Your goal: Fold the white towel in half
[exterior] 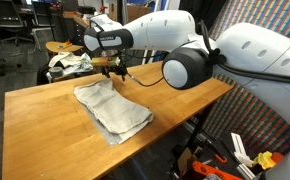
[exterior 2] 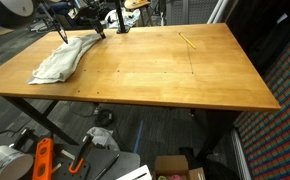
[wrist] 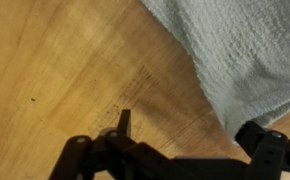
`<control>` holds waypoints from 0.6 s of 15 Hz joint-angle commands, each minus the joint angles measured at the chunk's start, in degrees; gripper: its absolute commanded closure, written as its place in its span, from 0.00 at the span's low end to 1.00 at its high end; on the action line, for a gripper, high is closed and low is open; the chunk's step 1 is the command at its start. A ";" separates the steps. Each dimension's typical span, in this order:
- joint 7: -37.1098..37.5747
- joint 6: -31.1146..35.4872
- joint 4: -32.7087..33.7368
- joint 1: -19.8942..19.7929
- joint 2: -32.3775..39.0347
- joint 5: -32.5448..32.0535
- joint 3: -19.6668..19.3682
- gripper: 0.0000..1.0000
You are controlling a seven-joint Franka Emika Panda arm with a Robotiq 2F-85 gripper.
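On the counter (exterior: 45, 110), toward its far end: towel (exterior: 112, 110) spread flat but rumpled, already looking doubled in places, long axis running diagonally, near corner well inside the counter edge. Same towel (exterior 2: 60, 60) at the far corner in an exterior view, trailing toward the front edge. Just beyond its far end, close over the wood: pincer (exterior: 116, 70), spread wide and holding nothing. From the wrist view, pincer (wrist: 190, 140) with one finger over bare wood and the other near the cloth's edge, towel (wrist: 240, 55) filling the upper right, its hem slanting across the picture. Probably so placed to straddle an edge or corner, since thin fabric lying flat offers a grip only where a finger can slide under or pinch a border. Wide opening likely kept for that reason too. Whether the fingertips touch the counter: cannot tell. Fold apparently not yet made, or not neatly; lie of the cloth too creased to judge. Behind the counter's far end, a separate heap of white cloth (exterior: 67, 62) on a stool, well apart and no part of the job. Remaining counter surface bare wood but for a thin yellow stick, leaving room to drag a corner across.
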 commanded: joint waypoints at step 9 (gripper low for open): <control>-4.28 1.69 10.20 -0.89 -1.11 2.80 3.09 0.00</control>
